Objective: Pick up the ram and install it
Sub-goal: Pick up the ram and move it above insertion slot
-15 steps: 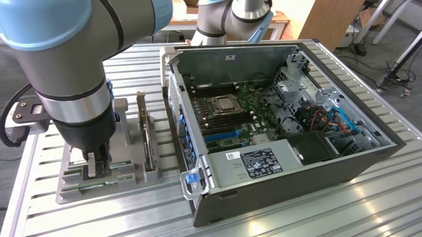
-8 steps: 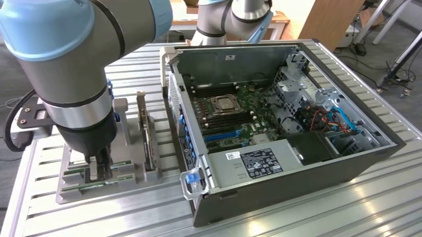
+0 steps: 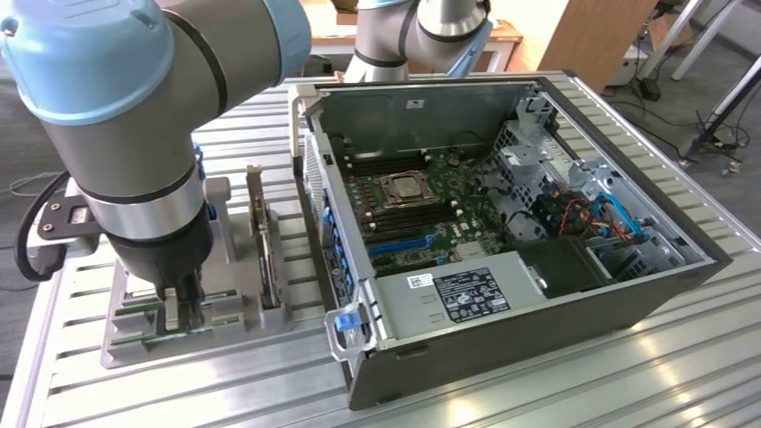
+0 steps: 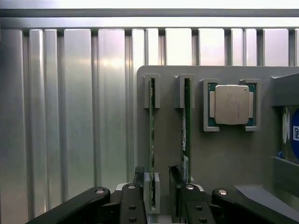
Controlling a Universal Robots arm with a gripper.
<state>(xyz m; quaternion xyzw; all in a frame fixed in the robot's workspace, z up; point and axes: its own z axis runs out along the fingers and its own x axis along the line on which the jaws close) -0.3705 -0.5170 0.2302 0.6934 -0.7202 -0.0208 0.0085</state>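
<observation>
Wrist view: wide-open claw (image 4: 156,179) straddles a thin green ram (image 4: 152,130) standing on edge, gripping nothing.

The work is carried on a ribbed metal tabletop (image 3: 571,383) built up from parallel slotted profiles. Two items are set directly on it. An open computer case (image 3: 535,339) is laid on its side toward the exterior view's right, with its interior exposed upward. A grey holder plate (image 3: 119,348) is placed flat on the profiles just beside the case, at the exterior view's left.
</observation>
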